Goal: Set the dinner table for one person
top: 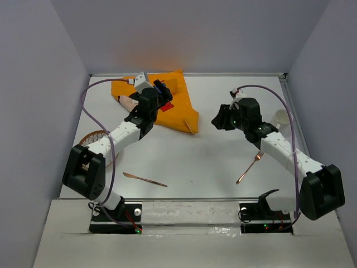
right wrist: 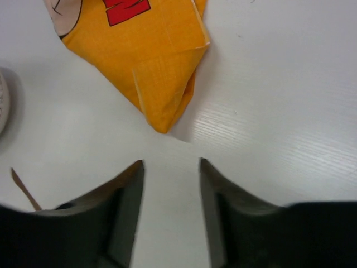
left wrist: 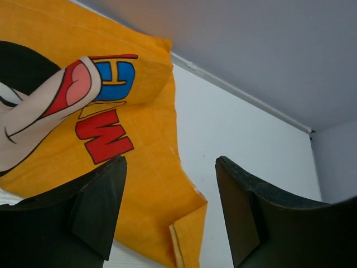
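Down at the near edge, the left arm's base [top: 114,216] and the right arm's base [top: 262,215] sit side by side. From them the dinner table [top: 189,162] spreads away as a broad white top under everything else.

On it, near the front, a copper knife [top: 145,179] lies on the left. A copper fork [top: 250,167] lies slanted on the right, its tines close to the right forearm. A patterned plate [top: 95,139] shows partly under the left arm, and a white cup [top: 283,117] stands by the right edge.

At the far left an orange Mickey Mouse cloth mat [top: 178,109] lies rumpled and folded over itself. The left gripper [left wrist: 170,162] hangs over the mat's right edge, its jaws spread wide with nothing between them. I cannot tell whether it touches the cloth.

The right gripper [right wrist: 170,163] is over bare tabletop, just off the mat's pointed corner. Its jaws are parted by a narrower gap, nothing pinched, only white table showing between them.
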You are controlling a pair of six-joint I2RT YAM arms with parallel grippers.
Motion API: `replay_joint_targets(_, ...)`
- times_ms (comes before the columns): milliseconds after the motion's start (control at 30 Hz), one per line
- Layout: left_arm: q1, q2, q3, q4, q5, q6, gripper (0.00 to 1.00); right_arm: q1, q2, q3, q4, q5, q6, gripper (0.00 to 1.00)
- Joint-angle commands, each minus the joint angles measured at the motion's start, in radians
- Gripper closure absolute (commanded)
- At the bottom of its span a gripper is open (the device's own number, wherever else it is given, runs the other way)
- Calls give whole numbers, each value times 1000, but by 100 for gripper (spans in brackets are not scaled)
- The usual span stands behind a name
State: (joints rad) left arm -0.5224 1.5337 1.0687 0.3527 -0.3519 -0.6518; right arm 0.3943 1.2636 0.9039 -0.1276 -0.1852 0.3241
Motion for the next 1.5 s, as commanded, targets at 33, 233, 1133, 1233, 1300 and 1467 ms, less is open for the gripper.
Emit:
replay_joint_targets(33, -2, 11, 2, -23, -107, 93, 27, 21, 141, 102, 60, -42, 12, 27)
replay_joint_targets(233, -1, 190, 256, -162, -111, 187, 28, 101, 355, 223, 56, 12, -13, 21)
replay_joint_targets(1133, 76, 644, 780, -454, -114, 300, 24, 172, 651, 503, -90, 305, -63, 89)
replay_joint_targets(1233, 81, 652, 800, -468, -127, 319, 24, 183, 513, 390, -37, 280, -106, 99)
replay_joint_targets(1300, 87, 649, 804, -471, -108, 325, 24, 183, 450, 321, 6, 262, -135, 100)
replay_joint_targets(1467, 94, 697, 916, -546, -61, 352, 24, 193, 289, 129, 43, 193, -148, 100)
